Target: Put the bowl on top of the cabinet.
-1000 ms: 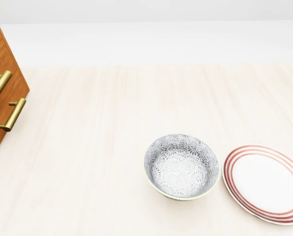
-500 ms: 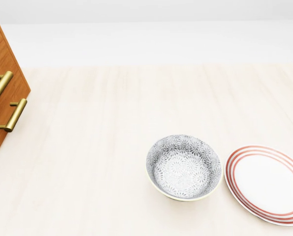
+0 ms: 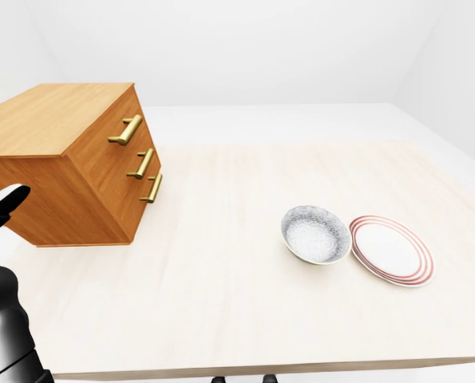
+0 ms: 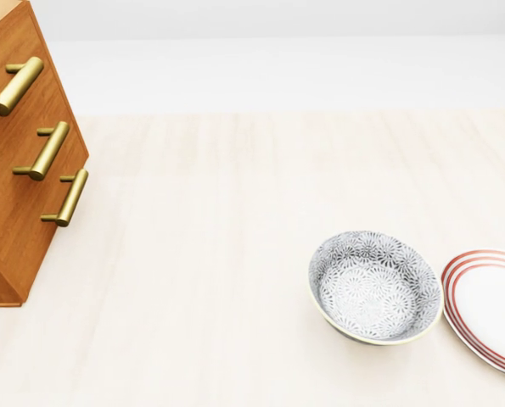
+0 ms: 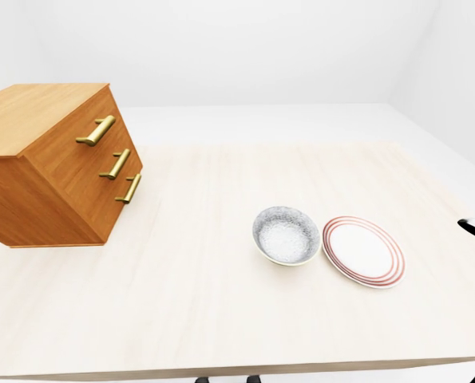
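In the left-eye view, our left robot hand (image 3: 1, 211) is at the table's (image 3: 221, 303) left edge; we cannot tell its spread. The head view shows the bowl (image 4: 375, 287) just beside the plate (image 4: 490, 309): a careless reach could knock both. In the right-eye view, the cabinet (image 5: 37, 120) top is high, so the bowl might slip during lifting.

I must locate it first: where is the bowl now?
In the left-eye view the bowl sits on the table, right of centre, beside the striped plate.
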`<state>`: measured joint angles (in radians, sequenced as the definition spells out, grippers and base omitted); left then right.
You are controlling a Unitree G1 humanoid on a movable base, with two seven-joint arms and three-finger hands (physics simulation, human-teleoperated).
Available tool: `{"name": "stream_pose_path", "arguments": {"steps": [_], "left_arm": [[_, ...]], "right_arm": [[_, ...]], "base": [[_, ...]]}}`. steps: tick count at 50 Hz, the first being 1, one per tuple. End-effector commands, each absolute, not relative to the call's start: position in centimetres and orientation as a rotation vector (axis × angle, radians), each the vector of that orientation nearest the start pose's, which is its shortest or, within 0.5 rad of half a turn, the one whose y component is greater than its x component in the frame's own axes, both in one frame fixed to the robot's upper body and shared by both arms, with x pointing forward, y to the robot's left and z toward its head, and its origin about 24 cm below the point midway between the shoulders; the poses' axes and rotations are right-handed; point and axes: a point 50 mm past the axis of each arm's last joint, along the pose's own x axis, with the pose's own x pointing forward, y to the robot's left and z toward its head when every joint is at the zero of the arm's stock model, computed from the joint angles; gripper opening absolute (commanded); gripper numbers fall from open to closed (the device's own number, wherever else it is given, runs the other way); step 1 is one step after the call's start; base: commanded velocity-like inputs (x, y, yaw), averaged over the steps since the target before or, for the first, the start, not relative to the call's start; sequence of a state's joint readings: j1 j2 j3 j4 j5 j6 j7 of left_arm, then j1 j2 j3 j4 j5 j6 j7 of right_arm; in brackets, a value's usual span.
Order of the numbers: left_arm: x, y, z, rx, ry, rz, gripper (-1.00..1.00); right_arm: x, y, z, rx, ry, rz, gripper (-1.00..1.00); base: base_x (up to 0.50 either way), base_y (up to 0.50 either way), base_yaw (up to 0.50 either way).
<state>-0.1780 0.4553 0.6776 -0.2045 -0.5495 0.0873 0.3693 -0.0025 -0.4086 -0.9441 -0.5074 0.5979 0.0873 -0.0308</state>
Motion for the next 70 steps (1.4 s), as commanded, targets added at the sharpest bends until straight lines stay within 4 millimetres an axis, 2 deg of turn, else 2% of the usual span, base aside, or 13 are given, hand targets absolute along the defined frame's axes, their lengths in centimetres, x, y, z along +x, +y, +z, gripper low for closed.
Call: {"name": "stream_pose_path", "arguments": {"steps": [1,18,55,58,70], "left_arm": [[20.99,35.59,19.79,-0.203,-0.563,0.803,1.00],[20.67,35.51,20.33,-0.203,-0.590,0.803,1.00],[21.03,35.54,19.70,-0.198,-0.560,0.801,1.00],[20.69,35.32,20.25,-0.199,-0.587,0.801,1.00],[20.79,35.35,20.12,-0.197,-0.582,0.800,1.00]], "right_arm": [[13.94,-34.88,23.24,-0.032,-0.774,-0.606,1.00],[13.89,-34.80,23.27,-0.030,-0.777,-0.604,1.00],[14.03,-34.87,22.99,-0.024,-0.765,-0.602,1.00],[14.07,-34.94,22.86,-0.024,-0.758,-0.599,1.00],[14.00,-34.87,23.02,-0.024,-0.766,-0.599,1.00]], "base": [[0.00,0.25,0.00],[0.00,0.26,0.00],[0.00,0.26,0.00],[0.00,0.26,0.00],[0.00,0.26,0.00]]}}
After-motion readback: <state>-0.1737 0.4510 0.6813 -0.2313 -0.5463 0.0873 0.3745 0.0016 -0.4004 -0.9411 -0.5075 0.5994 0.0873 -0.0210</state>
